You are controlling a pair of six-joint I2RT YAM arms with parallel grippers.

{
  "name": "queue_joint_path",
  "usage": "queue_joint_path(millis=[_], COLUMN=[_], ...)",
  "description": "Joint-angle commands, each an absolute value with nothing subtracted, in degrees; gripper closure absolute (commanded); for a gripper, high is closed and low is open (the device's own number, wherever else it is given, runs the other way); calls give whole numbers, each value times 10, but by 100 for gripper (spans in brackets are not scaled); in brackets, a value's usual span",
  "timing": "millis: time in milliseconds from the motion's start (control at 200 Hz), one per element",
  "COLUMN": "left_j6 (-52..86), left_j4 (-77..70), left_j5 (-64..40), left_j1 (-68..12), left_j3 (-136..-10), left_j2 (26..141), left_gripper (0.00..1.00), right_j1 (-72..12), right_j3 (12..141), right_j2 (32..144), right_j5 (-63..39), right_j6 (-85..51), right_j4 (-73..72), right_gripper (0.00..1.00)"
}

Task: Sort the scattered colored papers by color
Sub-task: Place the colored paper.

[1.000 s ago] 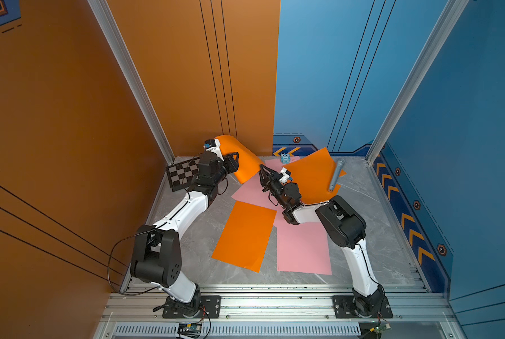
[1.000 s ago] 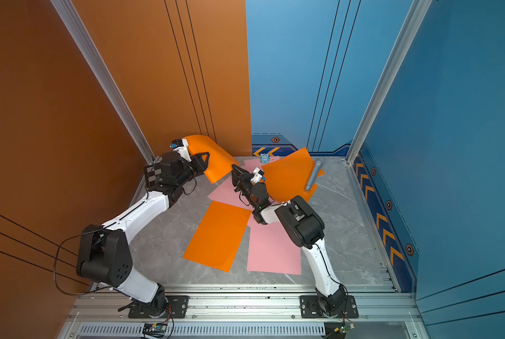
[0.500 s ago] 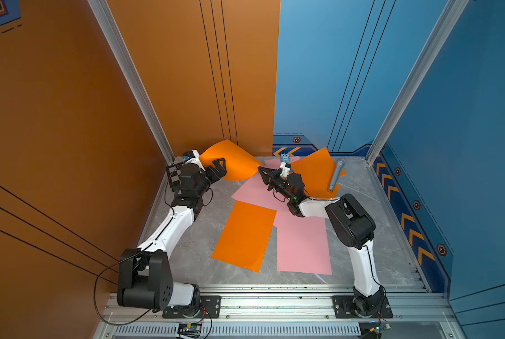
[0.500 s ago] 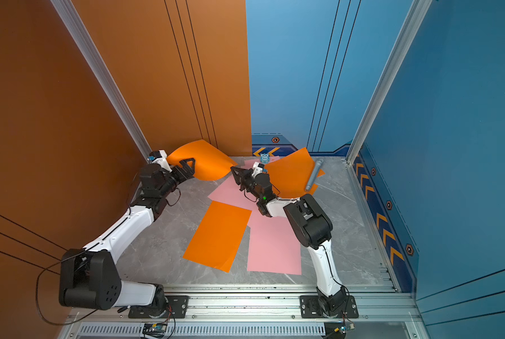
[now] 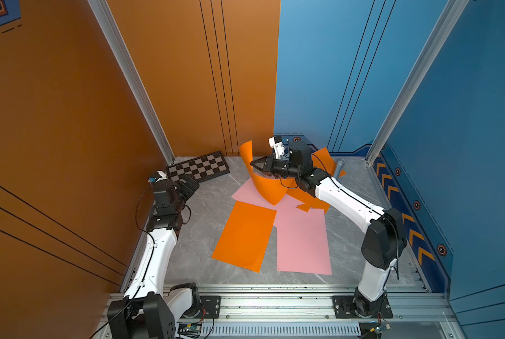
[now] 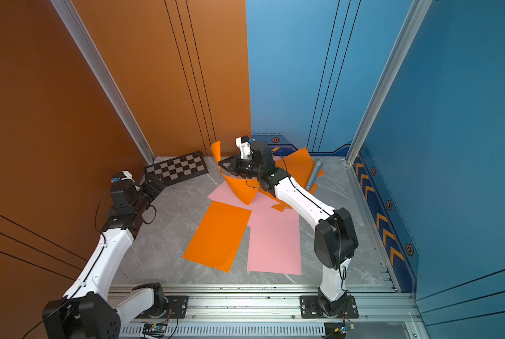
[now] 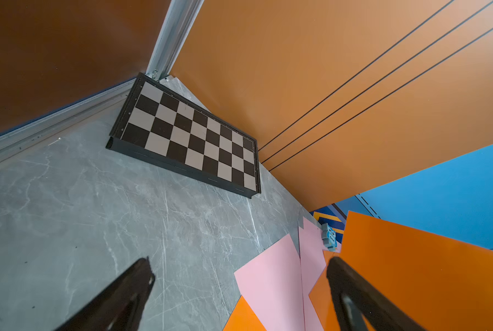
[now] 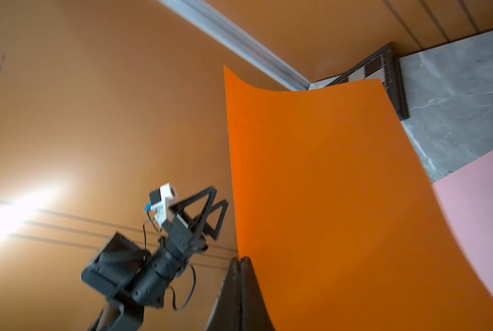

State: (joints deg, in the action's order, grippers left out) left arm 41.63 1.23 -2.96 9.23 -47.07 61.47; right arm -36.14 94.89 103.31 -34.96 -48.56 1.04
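Right gripper (image 5: pixel 254 165) pinches an orange sheet (image 5: pixel 264 186) by its edge, holding it up from the pink sheets (image 5: pixel 301 240), probably for sorting. Left gripper (image 5: pixel 190 184), beside the chessboard (image 5: pixel 199 168), stands open, empty.

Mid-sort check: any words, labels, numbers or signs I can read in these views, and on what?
No legible words or numbers anywhere.
Signs only, on the blue wall trim: orange chevrons, hexagon badges.
Too small to read: print on the small blue figure.
No lettering visible: orange paper, checkered board.

Grey marble tabletop (image 5: pixel 204 217) under colored papers (image 5: pixel 245 234), chessboard (image 5: pixel 199 168)
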Motion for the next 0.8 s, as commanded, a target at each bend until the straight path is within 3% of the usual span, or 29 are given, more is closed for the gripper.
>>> queue_joint_path(millis=[0,305,561,796], left_j6=[422,438,443,447], left_j4=[46,45,51,52], left_j5=[-19,-28,-19,-28], left_j1=[96,97,99,99], left_j3=[-455,-434,-427,-433], left_j2=[597,575,557,564], left_gripper=[2,2,2,2], right_j1=[-398,-515,-468,-437], right_j3=[947,868,716,570], right_j2=[987,874,800,820], right_j5=[-346,-236,-176,-93], right_j6=[-354,-350,-469,-530], right_j4=[167,163,2,-135], right_gripper=[100,100,100,100])
